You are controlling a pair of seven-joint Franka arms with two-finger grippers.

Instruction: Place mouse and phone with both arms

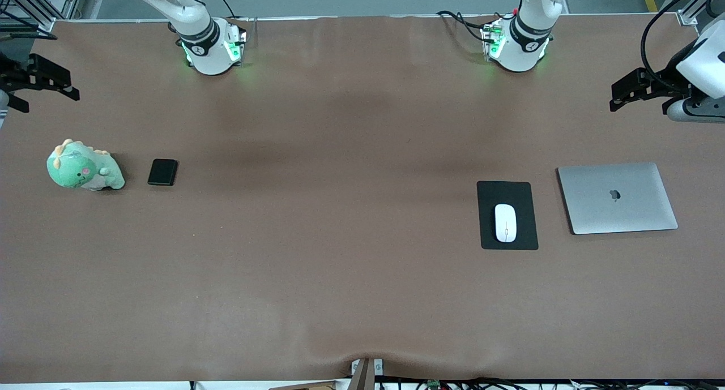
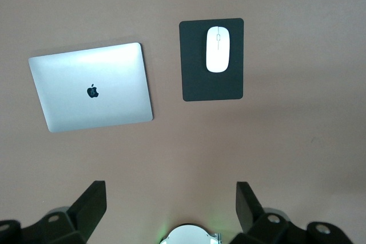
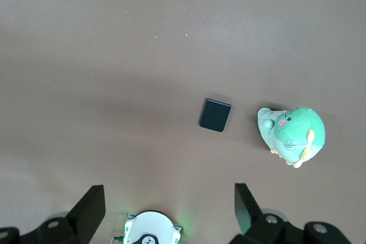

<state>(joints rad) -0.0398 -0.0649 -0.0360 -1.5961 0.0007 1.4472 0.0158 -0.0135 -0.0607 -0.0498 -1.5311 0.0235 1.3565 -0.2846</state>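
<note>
A robotics lab. Two arm bases (image 1: 212, 50) lit green stand at the counter's (image 1: 340, 277) top edge. Cables (image 1: 453, 384) trail along its bottom edge.

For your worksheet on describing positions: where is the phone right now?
The phone lies flat on the table toward the right arm's end, beside the green plush dinosaur.

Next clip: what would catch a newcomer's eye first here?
Probably the green plush dinosaur at the right arm's end of the table, with the small black phone beside it. Toward the left arm's end, the white mouse sits on a black mouse pad next to a closed silver laptop. Both grippers, left gripper and right gripper, hang open, holding nothing.
</note>
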